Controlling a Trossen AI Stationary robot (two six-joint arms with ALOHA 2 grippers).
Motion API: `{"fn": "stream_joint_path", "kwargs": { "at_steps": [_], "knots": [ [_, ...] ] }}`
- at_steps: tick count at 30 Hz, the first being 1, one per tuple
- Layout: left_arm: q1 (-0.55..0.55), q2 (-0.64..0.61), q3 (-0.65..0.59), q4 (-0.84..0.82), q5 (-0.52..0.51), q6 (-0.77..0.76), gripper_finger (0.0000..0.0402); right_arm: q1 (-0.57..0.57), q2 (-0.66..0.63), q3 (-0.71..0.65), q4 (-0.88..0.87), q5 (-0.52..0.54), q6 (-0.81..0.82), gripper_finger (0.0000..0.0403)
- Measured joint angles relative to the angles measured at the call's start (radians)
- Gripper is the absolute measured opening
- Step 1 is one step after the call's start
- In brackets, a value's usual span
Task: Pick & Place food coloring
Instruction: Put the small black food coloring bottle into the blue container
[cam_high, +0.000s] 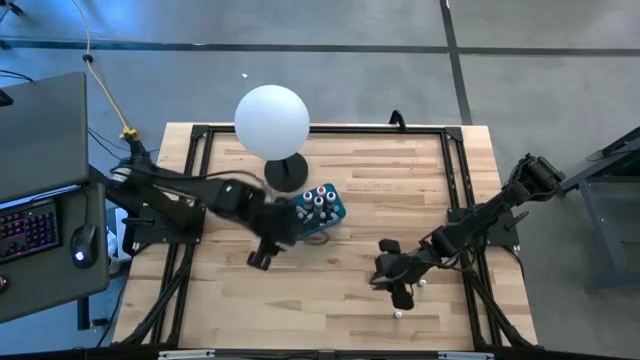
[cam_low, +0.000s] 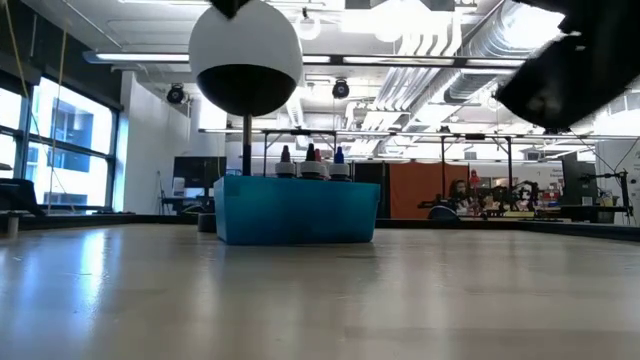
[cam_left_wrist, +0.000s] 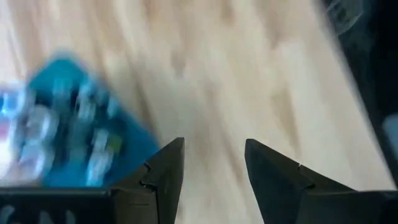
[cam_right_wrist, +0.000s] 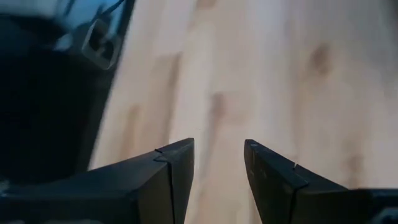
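Note:
The food coloring bottles (cam_high: 318, 199) stand upright in a teal box (cam_high: 331, 212) near the table's middle; in the low view their red, dark and blue caps (cam_low: 310, 158) rise above the box's wall (cam_low: 297, 212). Two tiny whitish bottles lie on the table near the right gripper, one (cam_high: 398, 314) toward the near edge and one (cam_high: 422, 283) beside the arm. My left gripper (cam_high: 262, 256) hovers open near-left of the box, which shows blurred in the left wrist view (cam_left_wrist: 68, 124). My right gripper (cam_high: 400, 296) is open over bare wood (cam_right_wrist: 217, 155).
A large white ball lamp (cam_high: 271, 120) on a dark round base (cam_high: 286, 174) stands just behind the box. A black frame (cam_high: 200, 140) runs around the table. A desk with a keyboard (cam_high: 28, 228) and a mouse stands to the left.

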Motion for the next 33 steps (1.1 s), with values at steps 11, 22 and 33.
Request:
{"fn": "stream_joint_path", "kwargs": {
  "at_steps": [11, 22, 33],
  "knots": [
    [-0.060, -0.098, -0.412, 0.383, -0.014, -0.119, 0.0168, -0.001, 0.000, 0.001, -0.168, -0.212, 0.055, 0.0134],
    [-0.061, -0.098, -0.570, 0.531, -0.043, -0.250, 0.0168, 0.014, 0.000, 0.000, -0.498, -0.310, 0.056, 0.0134],
    [-0.061, -0.098, -0.571, 0.549, -0.024, -0.284, 0.0168, 0.075, 0.000, 0.000, -0.588, -0.255, 0.121, 0.0134]
  ]
}}
